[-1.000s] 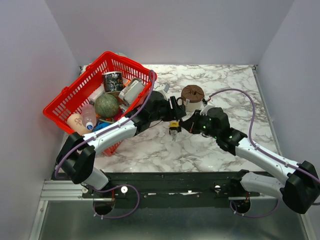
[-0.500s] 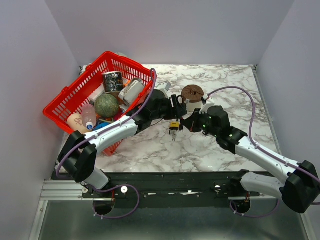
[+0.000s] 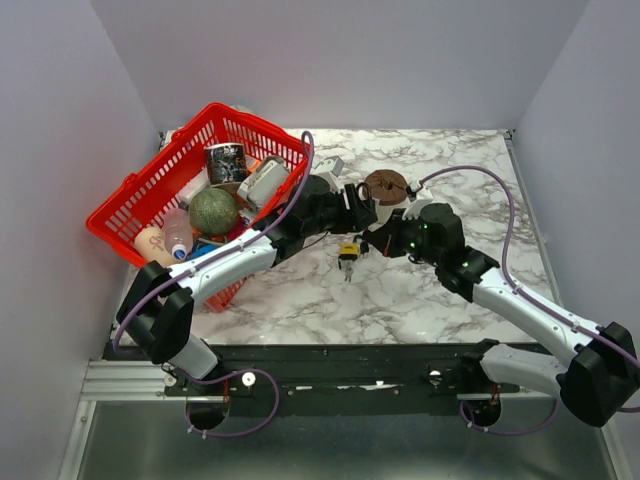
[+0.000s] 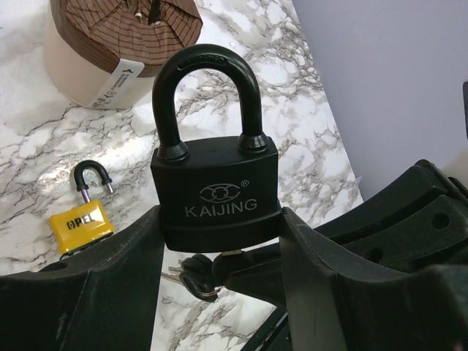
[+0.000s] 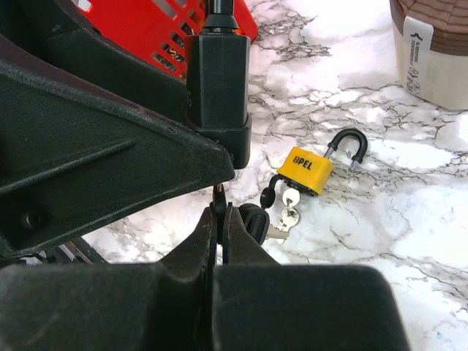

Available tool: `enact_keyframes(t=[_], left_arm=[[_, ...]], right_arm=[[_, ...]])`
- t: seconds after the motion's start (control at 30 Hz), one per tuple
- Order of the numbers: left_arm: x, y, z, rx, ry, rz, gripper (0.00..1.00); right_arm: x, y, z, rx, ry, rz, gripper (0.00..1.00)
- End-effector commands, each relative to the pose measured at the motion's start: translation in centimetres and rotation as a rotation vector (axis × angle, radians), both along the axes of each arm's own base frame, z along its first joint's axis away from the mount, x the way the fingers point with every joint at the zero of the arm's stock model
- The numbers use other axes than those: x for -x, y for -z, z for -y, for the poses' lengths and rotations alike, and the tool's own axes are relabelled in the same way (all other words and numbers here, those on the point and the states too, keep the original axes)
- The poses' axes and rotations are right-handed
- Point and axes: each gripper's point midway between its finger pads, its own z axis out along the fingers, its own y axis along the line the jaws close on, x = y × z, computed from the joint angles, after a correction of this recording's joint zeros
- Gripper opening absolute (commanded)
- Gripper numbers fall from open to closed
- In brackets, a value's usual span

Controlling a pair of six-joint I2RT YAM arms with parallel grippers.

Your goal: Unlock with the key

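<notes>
Right gripper [image 5: 219, 219] is clenched tight, nipping the key [image 5: 218, 194] at its tips, blade pointing up at the underside of the black padlock [image 4: 218, 194]. That padlock stands upright, its body grasped between the left gripper's [image 4: 223, 223] fingers. Beyond, the yellow padlock [image 5: 305, 170] lies on the marble table [image 3: 450, 170], small keys at its base. Further back stands a brown-topped tub [image 4: 110, 36], with the red basket [image 3: 130, 195] off left.

L arm [image 3: 235, 262] & R arm [image 3: 520, 300] reach in from the tabletop's near edge, wrists meeting mid-table. L gripper [image 4: 219, 227] clamps black padlock [image 4: 218, 186], fingers spread. R gripper [image 5: 218, 219] pinched shut on the key [image 4: 196, 276], tips just under L's.
</notes>
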Motion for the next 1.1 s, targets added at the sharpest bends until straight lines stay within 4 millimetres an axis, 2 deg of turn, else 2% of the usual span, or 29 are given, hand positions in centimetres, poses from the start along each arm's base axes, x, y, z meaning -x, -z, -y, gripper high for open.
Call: enact_keyframes(t=[0.0, 0.2, 0.43, 0.7, 1.07], left_arm=[[6.0, 2.6, 2.1, -0.076, 0.230, -0.099, 0.00], [6.2, 3.6, 2.2, -0.134, 0.228, -0.088, 0.00], [6.5, 3.9, 2.1, -0.161, 0.208, -0.059, 0.00], [7.2, 4.3, 2.7, -0.157, 0.229, -0.069, 0.00], [7.7, 4.2, 2.9, -0.150, 0.242, -0.067, 0.00]], right_arm=[[-5.1, -9.1, 1.9, -0.105, 0.170, 0.278, 0.01], [-5.3, -10.8, 2.6, -0.103, 0.201, 0.305, 0.01], [-5.4, -11.4, 3.6, -0.121, 0.248, 0.313, 0.01], [-5.2, -13.7, 4.3, -0.208, 0.244, 0.347, 0.01], [-5.4, -13.5, 4.4, -0.342, 0.192, 0.304, 0.01]])
